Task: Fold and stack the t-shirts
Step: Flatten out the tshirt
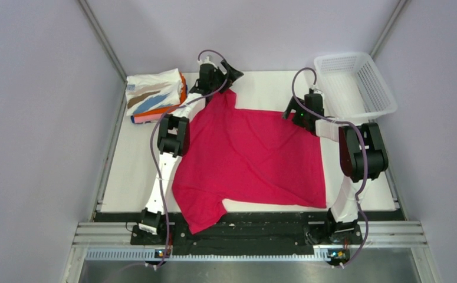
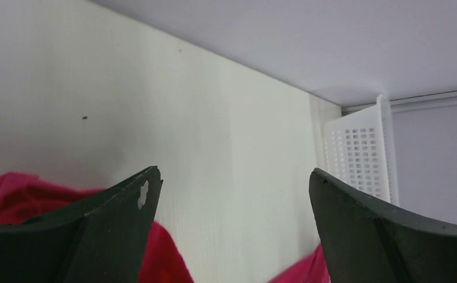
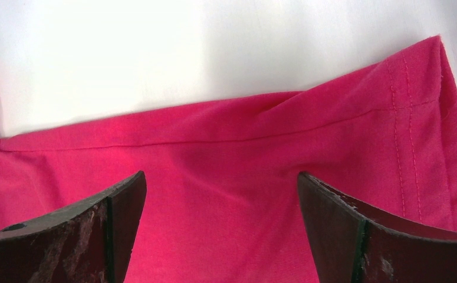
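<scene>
A plain magenta-red t-shirt (image 1: 252,153) lies spread flat on the white table, one sleeve hanging over the near edge. My left gripper (image 1: 229,73) is open above the shirt's far left sleeve; in the left wrist view (image 2: 232,183) red cloth (image 2: 5,197) shows below and beside the fingers, nothing between them. My right gripper (image 1: 293,115) is open over the shirt's far right corner; in the right wrist view (image 3: 223,183) the hemmed edge (image 3: 403,118) lies under the fingers. A stack of folded shirts (image 1: 155,94), white with tan and blue streaks on top, sits far left.
A white plastic mesh basket (image 1: 355,82) stands at the far right corner, also in the left wrist view (image 2: 361,153). Grey walls enclose the table on three sides. Bare white table (image 1: 267,88) shows behind the shirt, between the two grippers.
</scene>
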You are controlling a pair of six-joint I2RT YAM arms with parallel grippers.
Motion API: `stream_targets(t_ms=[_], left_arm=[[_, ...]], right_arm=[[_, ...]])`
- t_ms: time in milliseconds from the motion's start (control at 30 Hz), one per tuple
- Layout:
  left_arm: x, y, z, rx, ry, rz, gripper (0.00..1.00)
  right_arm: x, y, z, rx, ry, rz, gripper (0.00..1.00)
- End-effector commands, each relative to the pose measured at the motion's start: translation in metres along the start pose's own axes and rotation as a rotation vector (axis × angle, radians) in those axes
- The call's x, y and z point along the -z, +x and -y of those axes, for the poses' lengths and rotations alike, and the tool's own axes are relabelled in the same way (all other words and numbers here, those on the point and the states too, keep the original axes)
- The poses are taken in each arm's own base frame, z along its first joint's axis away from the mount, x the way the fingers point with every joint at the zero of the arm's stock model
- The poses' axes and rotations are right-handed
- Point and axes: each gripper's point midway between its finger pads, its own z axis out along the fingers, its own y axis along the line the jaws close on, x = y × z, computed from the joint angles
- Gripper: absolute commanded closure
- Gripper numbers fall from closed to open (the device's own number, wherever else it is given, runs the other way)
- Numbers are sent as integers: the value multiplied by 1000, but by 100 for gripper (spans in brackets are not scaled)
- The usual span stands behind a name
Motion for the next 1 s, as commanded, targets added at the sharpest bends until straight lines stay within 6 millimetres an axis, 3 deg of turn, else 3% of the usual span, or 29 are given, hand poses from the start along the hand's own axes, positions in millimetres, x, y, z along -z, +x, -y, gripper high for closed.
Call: stream_targets(t_ms=[0, 167, 333, 467, 633, 733, 833, 967], left_arm=[[1, -33, 66, -38, 188, 101, 1], [23, -31, 99, -227, 177, 52, 1], [74, -45, 114, -347, 64, 64, 1], [128, -32, 99, -354, -72, 28, 1], [173, 2, 48, -359, -240, -39, 1], [182, 18, 13, -373, -347, -100, 1], [184, 21, -25, -349, -521, -131, 1], [166, 37, -37, -298, -496, -211, 2]], right_arm=[[-2, 15, 23, 12, 91, -59, 2], [4, 8, 22, 12, 98, -41, 2], [14, -5, 18, 26, 97, -15, 2], [16, -6, 17, 30, 90, -14, 1], [13, -5, 19, 60, 96, -26, 1], [7, 3, 21, 74, 103, -70, 1], [2, 5, 23, 76, 112, -74, 1], [-5, 6, 27, 85, 139, -89, 1]])
